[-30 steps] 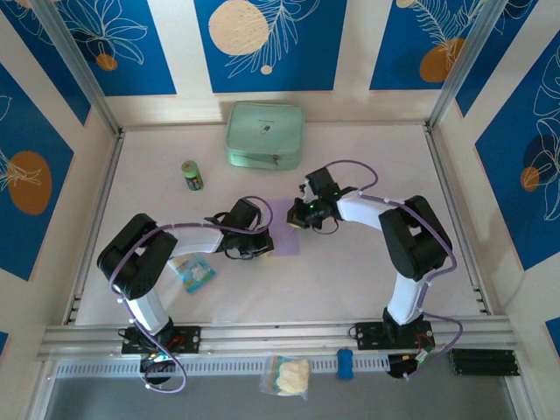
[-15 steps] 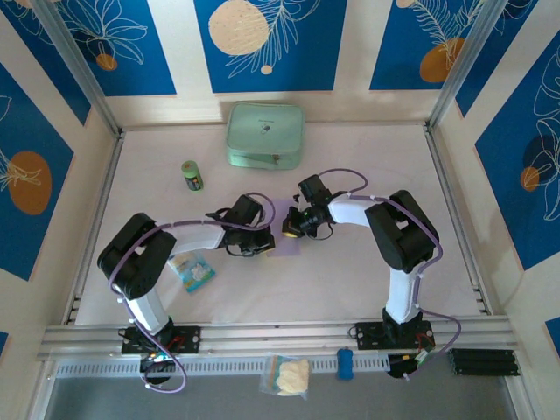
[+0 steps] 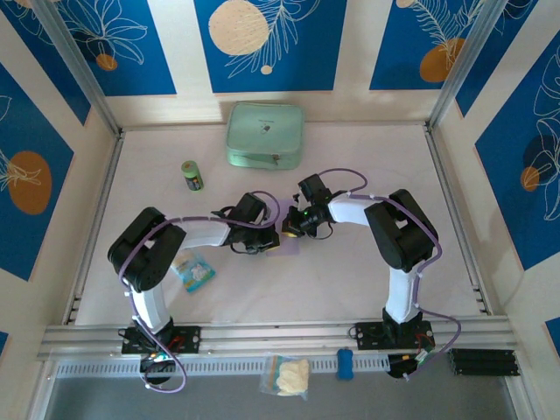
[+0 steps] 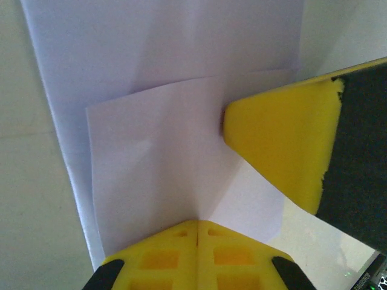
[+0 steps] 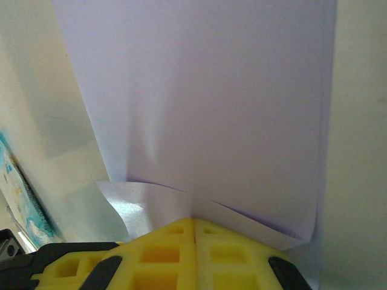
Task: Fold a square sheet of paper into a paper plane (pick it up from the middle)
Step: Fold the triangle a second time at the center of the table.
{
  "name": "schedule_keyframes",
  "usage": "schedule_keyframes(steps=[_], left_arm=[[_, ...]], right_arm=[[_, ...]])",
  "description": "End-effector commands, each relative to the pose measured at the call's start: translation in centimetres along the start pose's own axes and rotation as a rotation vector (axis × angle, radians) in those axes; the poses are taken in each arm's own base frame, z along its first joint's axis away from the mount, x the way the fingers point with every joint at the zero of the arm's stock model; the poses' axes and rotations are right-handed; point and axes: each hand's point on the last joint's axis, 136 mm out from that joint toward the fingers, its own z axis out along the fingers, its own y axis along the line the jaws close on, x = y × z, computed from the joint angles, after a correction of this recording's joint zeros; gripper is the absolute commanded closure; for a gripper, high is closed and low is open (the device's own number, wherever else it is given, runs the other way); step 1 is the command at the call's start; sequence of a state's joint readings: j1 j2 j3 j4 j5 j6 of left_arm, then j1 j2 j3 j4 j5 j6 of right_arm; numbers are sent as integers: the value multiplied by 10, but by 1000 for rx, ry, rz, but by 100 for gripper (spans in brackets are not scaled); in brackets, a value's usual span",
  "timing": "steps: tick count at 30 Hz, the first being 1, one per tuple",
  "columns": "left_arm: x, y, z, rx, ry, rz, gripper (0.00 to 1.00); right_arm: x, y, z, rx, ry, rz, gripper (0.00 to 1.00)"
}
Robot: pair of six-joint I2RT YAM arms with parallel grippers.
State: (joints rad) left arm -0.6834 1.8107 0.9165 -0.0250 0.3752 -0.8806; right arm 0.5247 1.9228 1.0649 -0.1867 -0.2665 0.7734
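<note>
The square sheet of paper (image 3: pixel 280 242) is lavender and lies mid-table, mostly covered by the two gripper heads. In the left wrist view a folded flap of the paper (image 4: pixel 151 151) lies over the sheet, with a crease running up from my left gripper (image 4: pixel 196 222), which is shut on it. A yellow finger (image 4: pixel 278 151) of the right gripper touches the flap's right edge. In the right wrist view the paper (image 5: pixel 205 109) curls up on both sides of my right gripper (image 5: pixel 193 220), which is shut on that fold. From above, the left gripper (image 3: pixel 267 241) and the right gripper (image 3: pixel 289 229) nearly meet.
A mint-green pouch (image 3: pixel 265 134) lies at the back centre and a small green can (image 3: pixel 192 176) at the back left. A blue-and-white snack packet (image 3: pixel 192 269) sits beside the left arm. Metal rails border the table, with a small bag (image 3: pixel 287 374) beyond the front rail.
Both grippers have closed in on each other over the paper: the right one first moved left, then the left one moved right. The lavender sheet shows far less from above.
</note>
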Motion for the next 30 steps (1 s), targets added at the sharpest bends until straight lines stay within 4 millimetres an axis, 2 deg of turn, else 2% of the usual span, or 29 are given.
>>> schedule_keyframes(steps=[1, 10, 15, 20, 23, 25, 27, 30], left_arm=[[7, 10, 9, -19, 39, 15, 96], [57, 60, -5, -148, 165, 24, 99], [75, 78, -12, -184, 187, -3, 99], [85, 87, -19, -192, 183, -32, 99], [78, 76, -28, -176, 159, -13, 99], [65, 56, -37, -139, 121, 24, 99], [44, 29, -48, -86, 57, 70, 98], [16, -2, -56, -29, -37, 106, 94]], right_arm=[[19, -59, 18, 195, 55, 74, 100], [21, -76, 19, 262, 70, 88, 100], [21, -82, 20, 254, 69, 91, 100], [21, -82, 18, 249, 66, 92, 100], [21, -81, 18, 242, 67, 91, 100], [21, -77, 18, 233, 68, 85, 100], [19, -72, 18, 218, 64, 79, 100], [16, -62, 16, 193, 54, 69, 100]])
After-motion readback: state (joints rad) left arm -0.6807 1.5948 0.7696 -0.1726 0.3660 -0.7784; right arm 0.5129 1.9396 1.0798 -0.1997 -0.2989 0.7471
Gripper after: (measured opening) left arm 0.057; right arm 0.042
